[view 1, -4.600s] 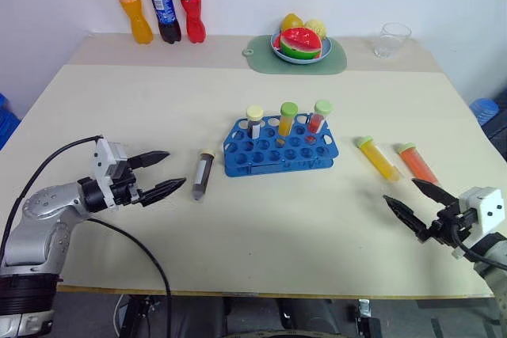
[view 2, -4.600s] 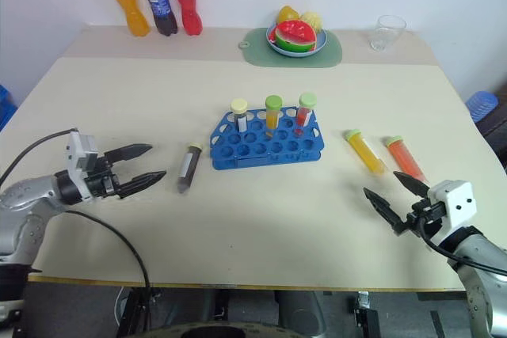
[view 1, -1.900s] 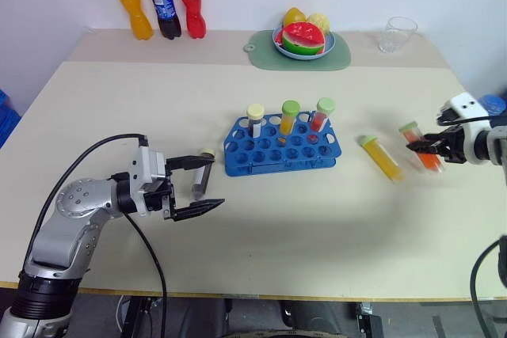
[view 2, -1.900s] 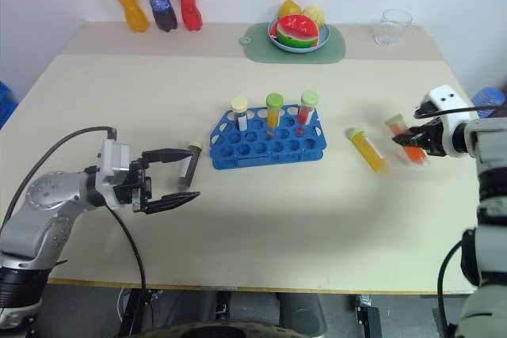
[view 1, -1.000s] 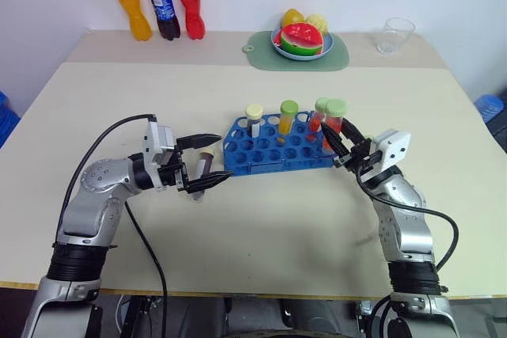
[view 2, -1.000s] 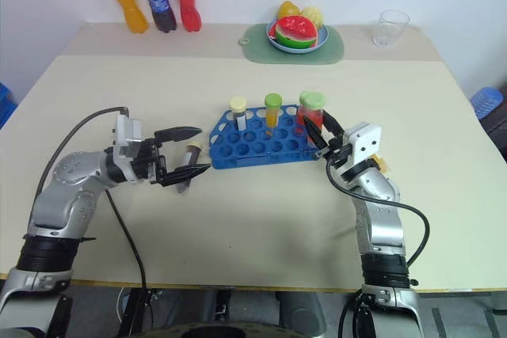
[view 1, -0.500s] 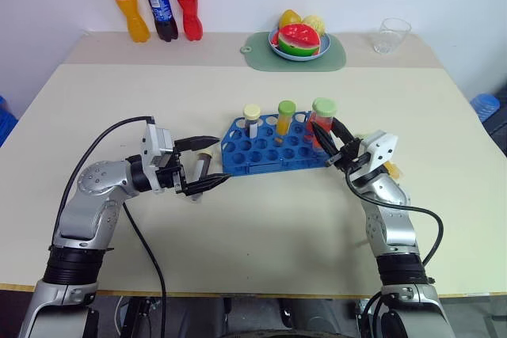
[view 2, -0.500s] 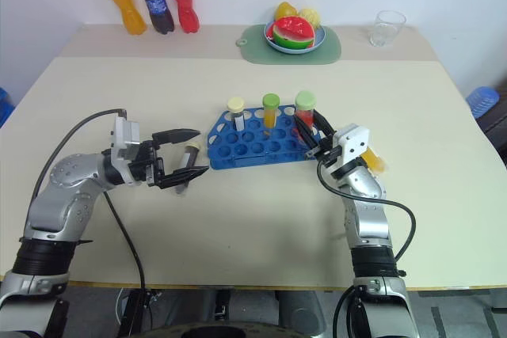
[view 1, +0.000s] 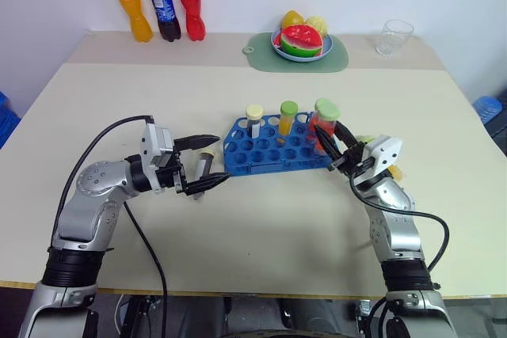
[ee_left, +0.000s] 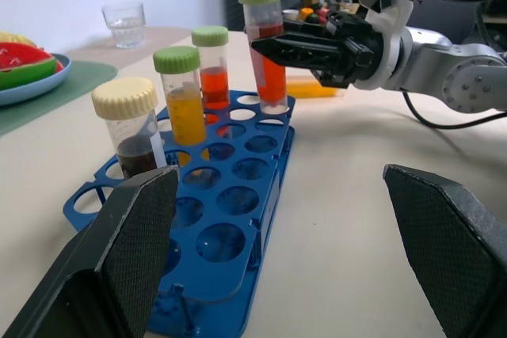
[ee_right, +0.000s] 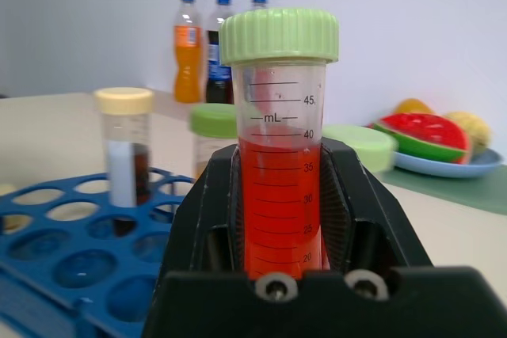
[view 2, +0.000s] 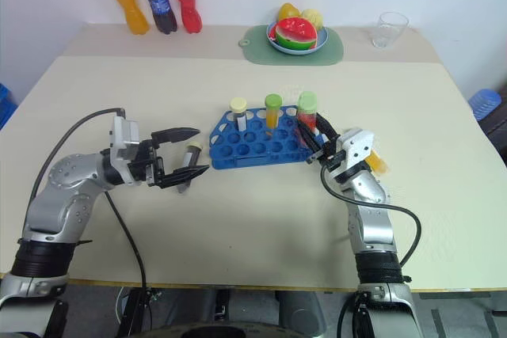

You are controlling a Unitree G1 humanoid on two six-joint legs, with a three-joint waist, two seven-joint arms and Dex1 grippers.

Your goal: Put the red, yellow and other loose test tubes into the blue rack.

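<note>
Right gripper (view 1: 331,146), clamped on my red tube (view 1: 325,123), stood at blue rack (view 1: 273,152) right edge; left gripper (view 1: 207,162) gaped; brown tube (view 1: 202,170) half-hidden.

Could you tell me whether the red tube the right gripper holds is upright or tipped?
Upright: the red tube stands vertical, green cap on top, clamped by the right gripper over the blue rack.
</note>
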